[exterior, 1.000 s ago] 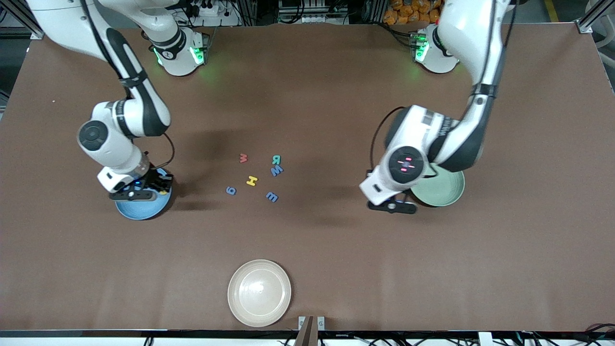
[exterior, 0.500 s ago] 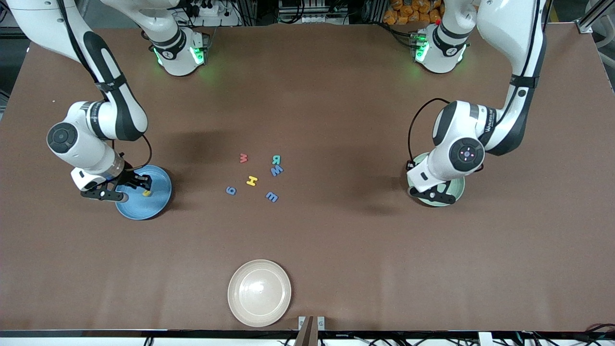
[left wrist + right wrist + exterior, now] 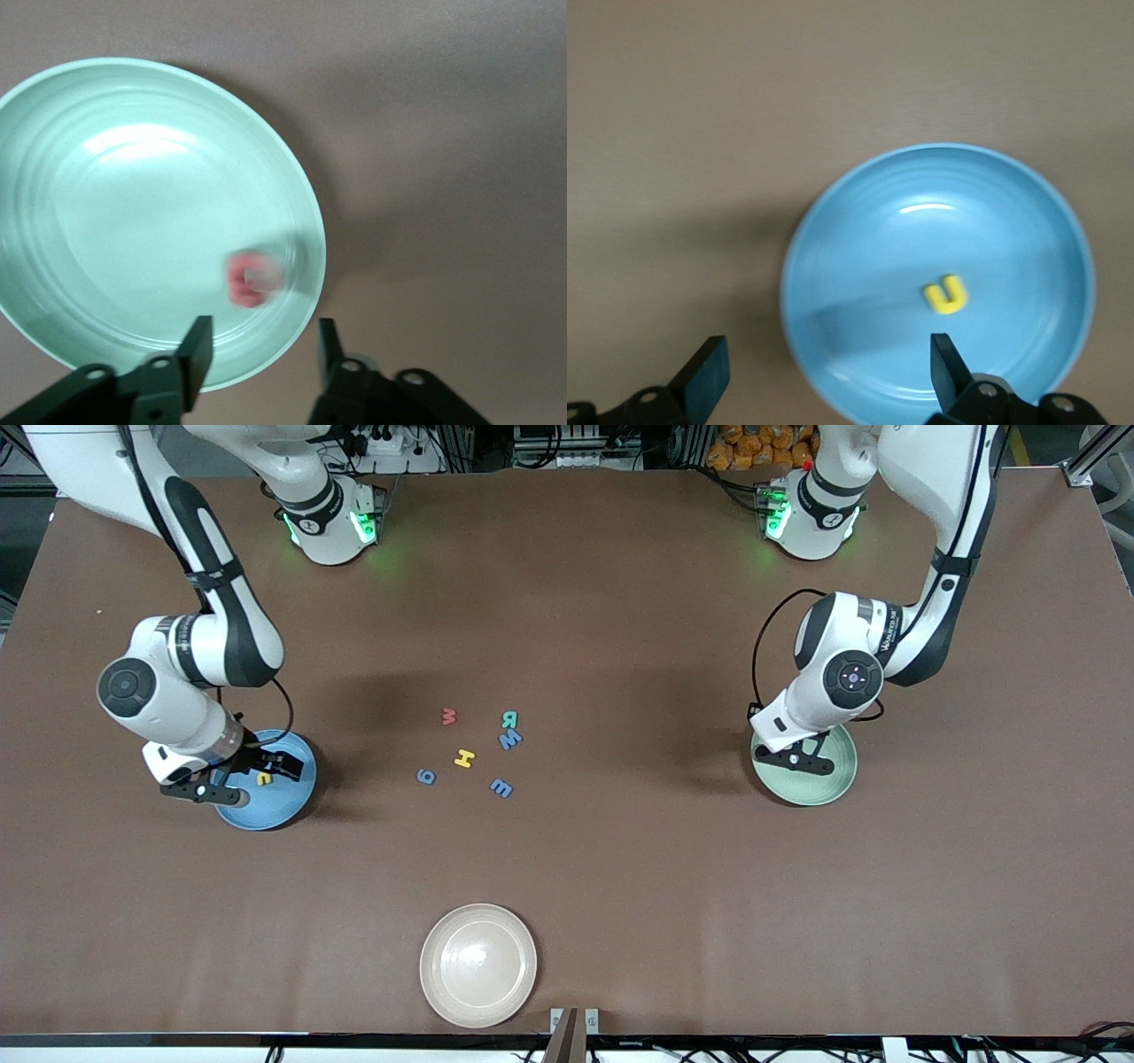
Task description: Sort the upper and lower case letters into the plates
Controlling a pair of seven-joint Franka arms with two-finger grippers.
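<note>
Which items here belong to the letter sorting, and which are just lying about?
Job: blue plate holding yellow letter; green plate holding red letter; six loose letters mid-table; left pincer and right pincer, both open.
Lying about: cream plate.

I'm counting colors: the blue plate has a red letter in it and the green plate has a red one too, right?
Not quite. The letter in the blue plate is yellow, as the right wrist view shows. The green plate does hold a red letter.
</note>
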